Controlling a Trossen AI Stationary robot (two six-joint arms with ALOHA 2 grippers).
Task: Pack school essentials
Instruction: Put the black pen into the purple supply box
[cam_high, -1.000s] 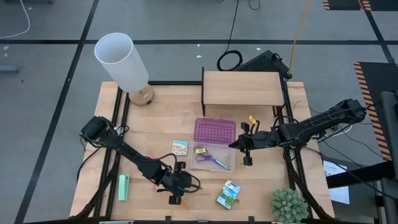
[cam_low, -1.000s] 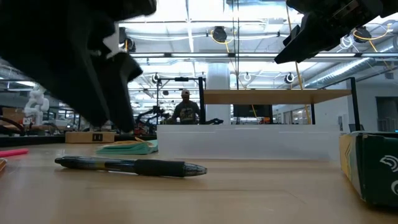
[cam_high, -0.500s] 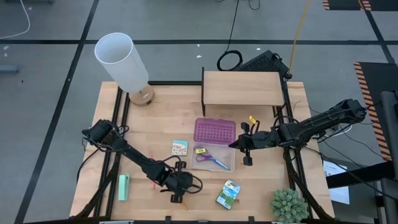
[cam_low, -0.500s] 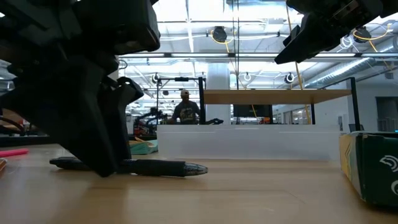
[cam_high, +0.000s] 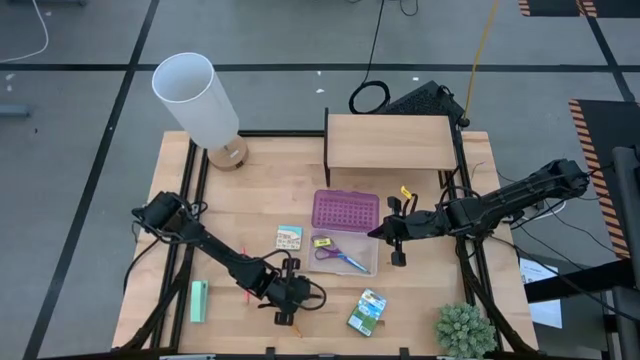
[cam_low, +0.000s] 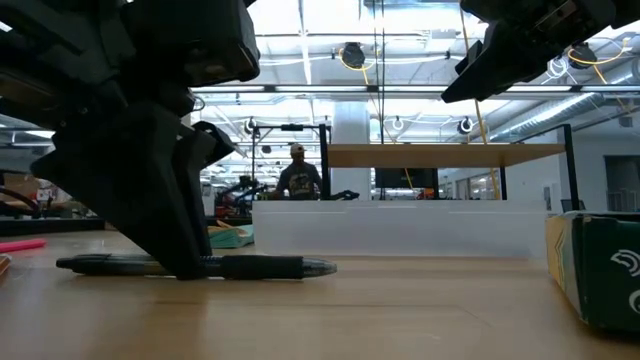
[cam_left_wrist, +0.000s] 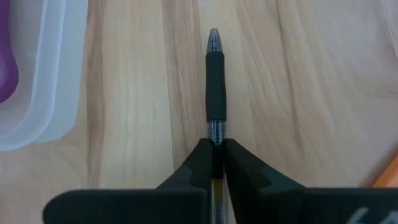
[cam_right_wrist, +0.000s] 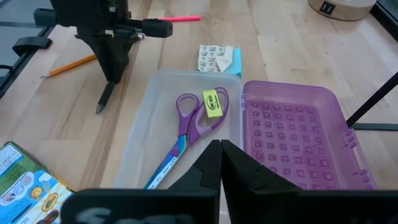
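Observation:
The black pen (cam_low: 250, 267) lies on the table near the front edge, and my left gripper (cam_left_wrist: 215, 147) is shut on it. The clear case (cam_high: 345, 252), its purple lid (cam_high: 345, 210) open, holds the purple-handled scissors (cam_right_wrist: 186, 134) and the tiny yellow piece (cam_right_wrist: 212, 103). The colourful square pack (cam_high: 289, 237) lies left of the case. The crayon box (cam_high: 367, 311) lies near the front edge. The red pencil (cam_right_wrist: 180, 18) and the orange pencil (cam_right_wrist: 68, 64) lie by my left gripper. My right gripper (cam_high: 373, 232) hovers shut at the case's right side, holding nothing. My left gripper pinches the pen's barrel (cam_left_wrist: 215, 130) between its two fingers, just behind the black rubber grip. The fingers (cam_low: 180, 220) come from above, slanting down, and lie across the pen. The pen lies level along the table, its tip toward the table's right.
A white lamp (cam_high: 197, 98) stands at the far left and a wooden shelf (cam_high: 388, 140) at the far middle. A mint-green block (cam_high: 199, 301) lies near the front left. A green plant (cam_high: 465, 330) stands at the front right corner.
My left gripper has gone down onto the black pen and now stands with its fingers at the table. The pen's back end has shifted a little toward the table's left edge, while its tip has stayed where it was.

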